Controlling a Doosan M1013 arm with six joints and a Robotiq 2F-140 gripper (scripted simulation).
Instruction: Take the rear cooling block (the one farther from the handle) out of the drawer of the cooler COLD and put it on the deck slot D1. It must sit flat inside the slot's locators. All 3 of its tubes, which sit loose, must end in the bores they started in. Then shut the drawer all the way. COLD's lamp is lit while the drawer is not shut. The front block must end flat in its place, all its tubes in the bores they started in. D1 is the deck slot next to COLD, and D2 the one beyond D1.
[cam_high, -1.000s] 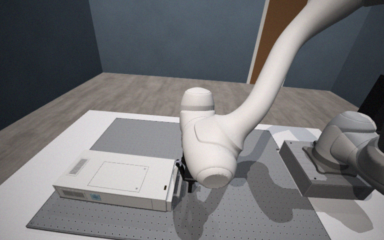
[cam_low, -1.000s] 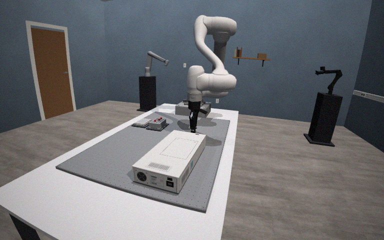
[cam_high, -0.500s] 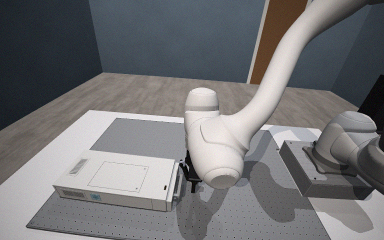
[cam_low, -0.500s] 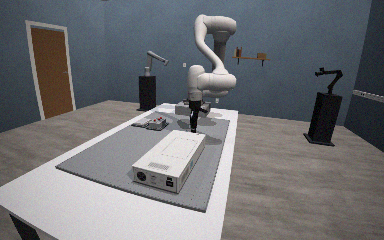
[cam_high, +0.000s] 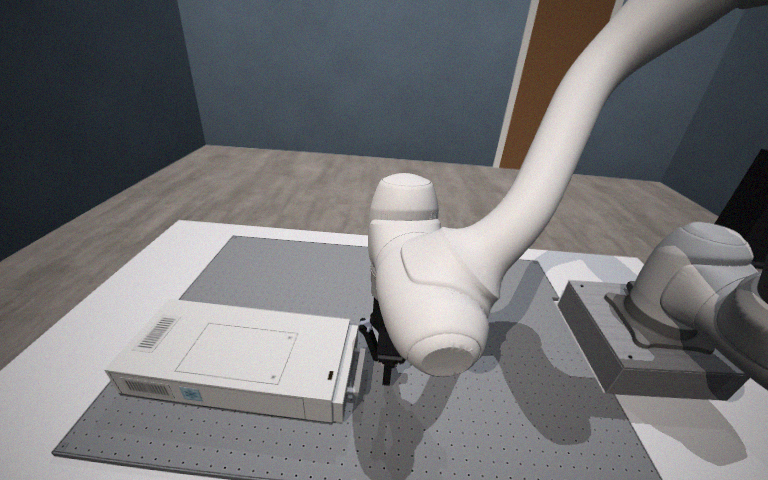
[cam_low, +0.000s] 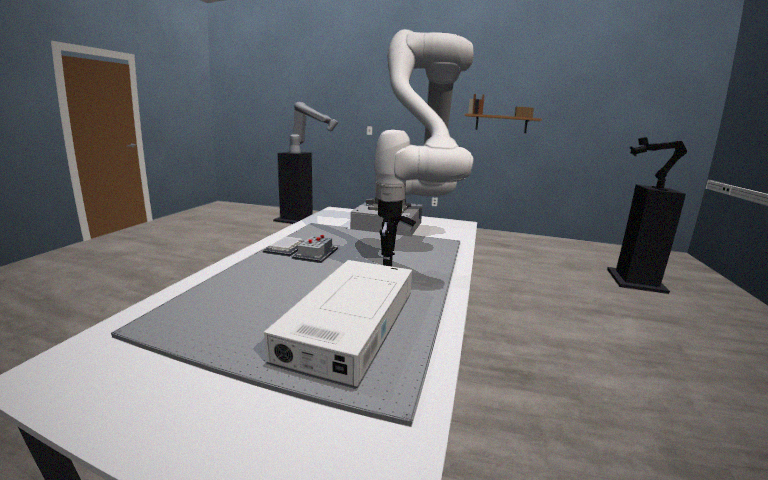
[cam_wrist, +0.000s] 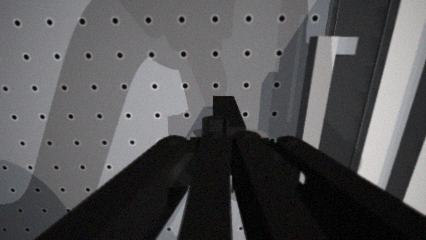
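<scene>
The white cooler COLD (cam_high: 237, 356) lies on the perforated deck plate and also shows in the exterior view (cam_low: 345, 316). Its drawer front with the bar handle (cam_high: 356, 370) sits against the body, and the small lamp (cam_high: 328, 374) looks dark. My gripper (cam_high: 387, 376) is shut and empty. It points down just off the handle, a little to its right, close above the plate. In the wrist view the fingertips (cam_wrist: 223, 112) are together, with the handle (cam_wrist: 320, 90) to their right. A grey cooling block with red-topped tubes (cam_low: 315, 247) sits on a deck slot at the far left of the plate.
A flat pale slot plate (cam_low: 283, 245) lies beside the block. The arm's base pedestal (cam_high: 645, 345) stands at the plate's right end. My own elbow hides the far side of the plate in the top view. Two other arms on black pedestals stand far off.
</scene>
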